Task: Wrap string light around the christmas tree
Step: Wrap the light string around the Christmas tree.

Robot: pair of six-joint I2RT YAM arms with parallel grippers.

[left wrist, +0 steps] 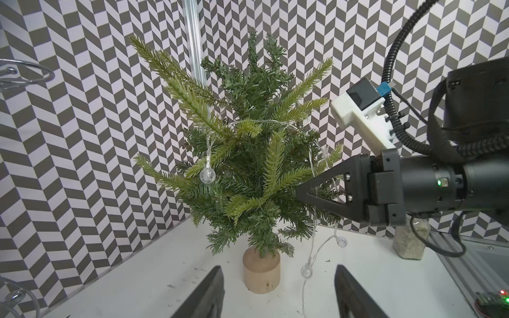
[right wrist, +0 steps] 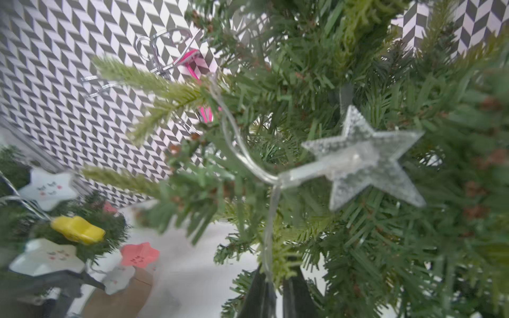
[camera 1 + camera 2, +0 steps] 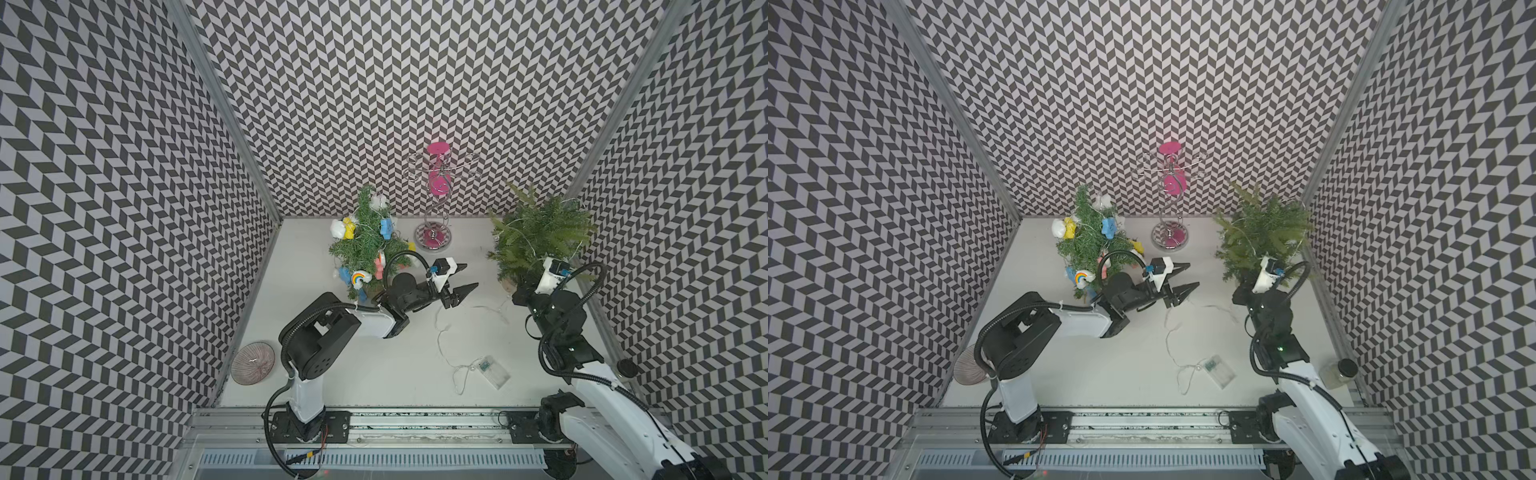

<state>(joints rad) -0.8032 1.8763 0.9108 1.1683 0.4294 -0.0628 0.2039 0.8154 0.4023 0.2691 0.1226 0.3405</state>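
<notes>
Tree: the christmas tree (image 3: 540, 232) stands on a wooden base (image 1: 261, 272) in the far right corner of the table (image 3: 374, 374).
String light: the string light (image 3: 440, 332) is draped over the upper branches, with a ball bulb (image 1: 207, 175) and a star (image 2: 363, 159). The rest trails across the table to the battery box (image 3: 492, 371).
Right gripper: the right gripper (image 2: 278, 296) is buried in the low foliage, jaws drawn narrow beside the wire. Whether the wire is pinched cannot be told.
Left gripper: the left gripper (image 3: 469, 276) is held wide apart and empty, facing the tree.
Step, judged: slack is being taken up for another turn.
Method: the wire should be nipped between bulbs and lifted clear of the branch tips. Slack should be kept so the tree is not tipped.
Edges: two walls stand close behind the tree, so little room is left there.
Open room: bare table lies between the trees. The decorated tree (image 3: 365, 245), pink stand (image 3: 436, 208) and jar (image 3: 1339, 372) are to be avoided.
</notes>
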